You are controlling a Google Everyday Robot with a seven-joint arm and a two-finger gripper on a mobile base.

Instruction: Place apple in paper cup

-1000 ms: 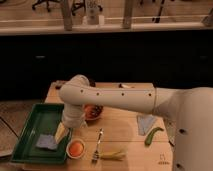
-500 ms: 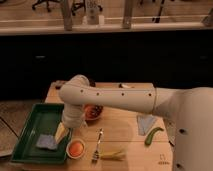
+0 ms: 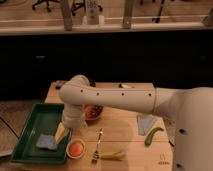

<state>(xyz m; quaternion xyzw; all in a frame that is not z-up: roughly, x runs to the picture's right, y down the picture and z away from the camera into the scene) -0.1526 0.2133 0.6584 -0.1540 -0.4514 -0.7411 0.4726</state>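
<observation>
The apple (image 3: 76, 148), small, round and orange-red, sits inside the white paper cup (image 3: 76, 154), whose rim shows around it, on the wooden table just right of the green tray. My gripper (image 3: 62, 132) hangs at the end of the white arm (image 3: 115, 97) over the tray's right edge, just above and to the left of the cup. It is apart from the apple.
The green tray (image 3: 30, 125) holds a blue sponge (image 3: 46, 142). A dark bowl (image 3: 93, 111) with reddish contents sits behind my wrist. A fork (image 3: 97, 145), a yellow item (image 3: 113, 155), a green pepper (image 3: 152, 135) and a grey cloth (image 3: 145, 122) lie to the right.
</observation>
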